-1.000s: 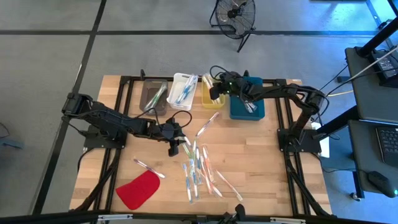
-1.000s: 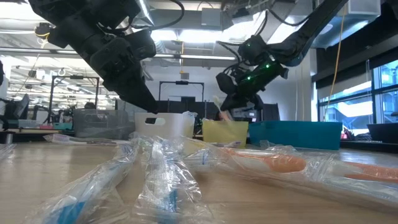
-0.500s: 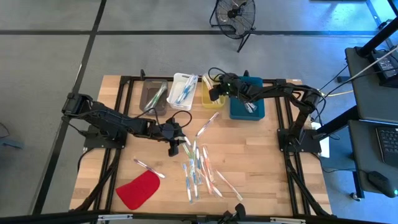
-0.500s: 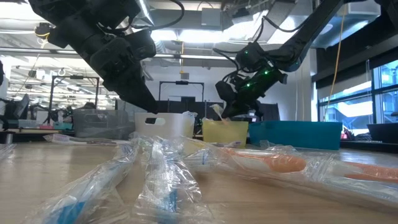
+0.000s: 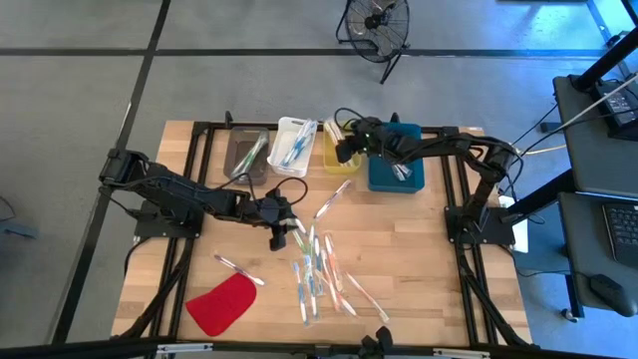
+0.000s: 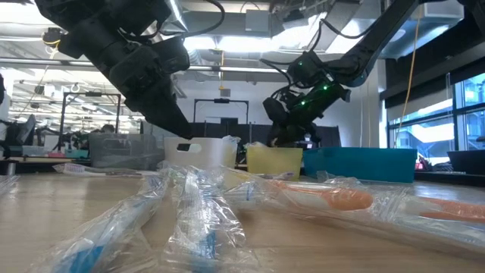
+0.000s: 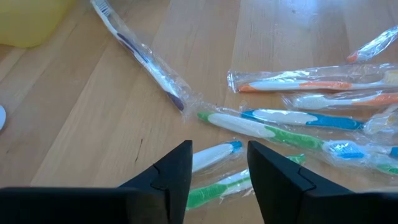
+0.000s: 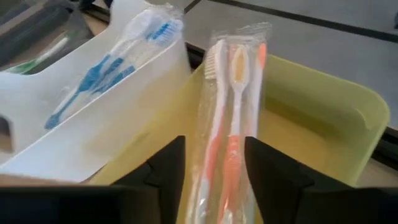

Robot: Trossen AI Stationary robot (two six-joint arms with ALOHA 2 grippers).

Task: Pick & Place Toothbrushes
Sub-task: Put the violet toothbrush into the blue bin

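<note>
Now that the right gripper (image 8: pixel 210 163) has let its jaws spread apart over the yellow bin (image 5: pixel 337 152), where a second ago they were pinched shut, the orange toothbrushes (image 8: pixel 231 118) in their clear wrap stand between the fingers and lean against the bin's far wall. It looks released, though whether the wrap still brushes a finger is hard to judge from the wrist view. For the task this reads as one placement finished: the orange pack is in the yellow bin, beside the white bin (image 5: pixel 294 142) that holds blue-handled brushes, the grey bin (image 5: pixel 246 153) and the teal bin (image 5: pixel 397 168).

The left gripper (image 7: pixel 219 167) hovers low over the loose pile of toothbrushes (image 5: pixel 317 267) in the middle of the bench (image 5: pixel 419 249), jaws apart and a little wider than before, holding nothing, with a blue-and-white brush and a green one just below the fingertips. That looks like the lead-in to the next pick.

The brushes are slim plastic sticks, each sealed in a crinkled, glossy transparent sleeve that catches the light and bunches at the ends. The bins are smooth, rigid plastic with rounded rims. The bench is pale wood with visible grain. A flat red piece (image 5: pixel 221 304) lies near the front corner.
</note>
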